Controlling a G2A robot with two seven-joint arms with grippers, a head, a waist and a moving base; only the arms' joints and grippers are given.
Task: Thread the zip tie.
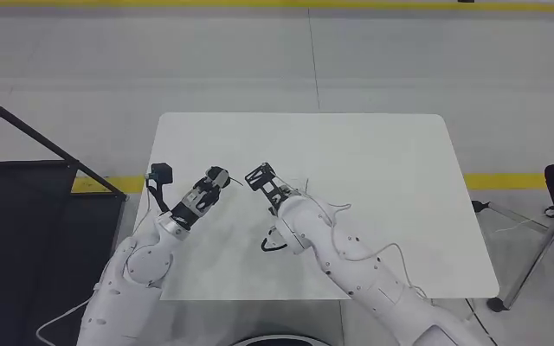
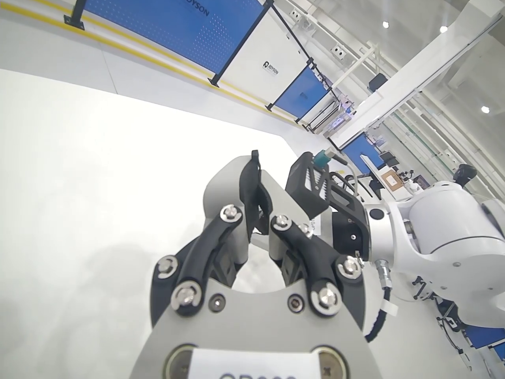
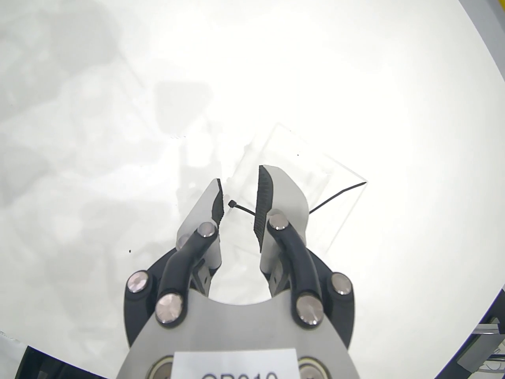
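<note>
A black zip tie (image 3: 337, 198) lies flat on the white table (image 1: 372, 173), on a clear plastic sheet (image 3: 300, 151). Its small square head (image 3: 231, 203) sits between the fingers of my right gripper (image 3: 240, 177), which hangs open just above it; one finger hides the middle of the strap. In the top view the right gripper (image 1: 260, 176) is at the table's left middle, and my left gripper (image 1: 216, 177) is close beside it, tips facing it. The left gripper (image 2: 258, 175) has its pads pressed together, and a thin black strand sticks out from between them.
The right arm's wrist and black camera box (image 2: 315, 187) stand just beyond the left fingertips. A black loop of cable (image 1: 273, 245) lies under the right forearm. The table's far and right parts are bare. A black frame (image 1: 35, 138) stands left of the table.
</note>
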